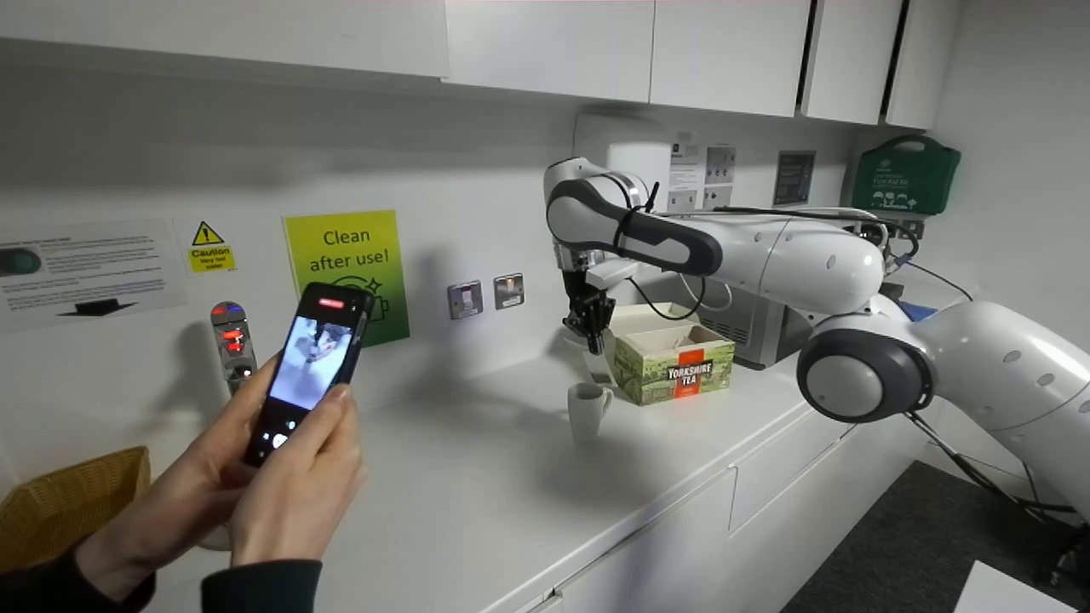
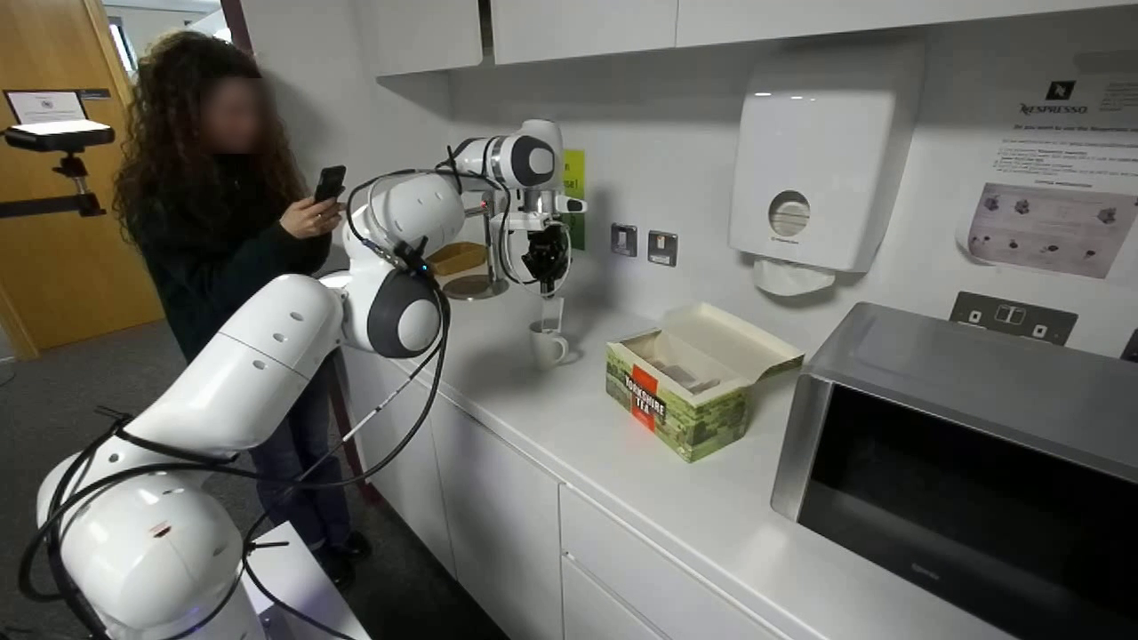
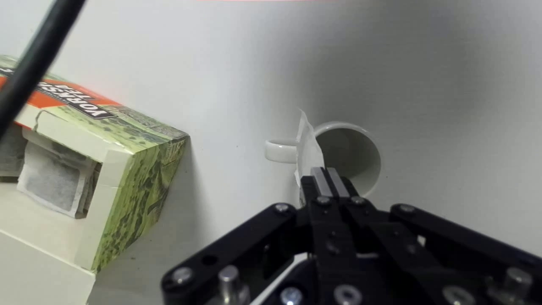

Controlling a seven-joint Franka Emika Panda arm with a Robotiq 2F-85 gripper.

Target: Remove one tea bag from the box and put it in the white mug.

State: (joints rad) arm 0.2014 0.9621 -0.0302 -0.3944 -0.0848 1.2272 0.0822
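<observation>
the first big part of the job looks done: one tea bag [image 3: 310, 152] is out of the box [image 2: 702, 427] and up in the air. the tool [image 3: 330, 182] is pinching it tight by its top end. in the wrist view the bag hangs close to the white mug [image 3: 350, 156], on the side with the handle [image 3: 280, 152], so it may not be over the middle yet. i cannot tell if they touch. the mug stands on the surface [image 3: 233, 84] and i see no bag inside it. the box is near, with other tea bags [image 3: 53, 180] in it. i think what is left is to move the bag over a bit, lower it in and let go.
</observation>
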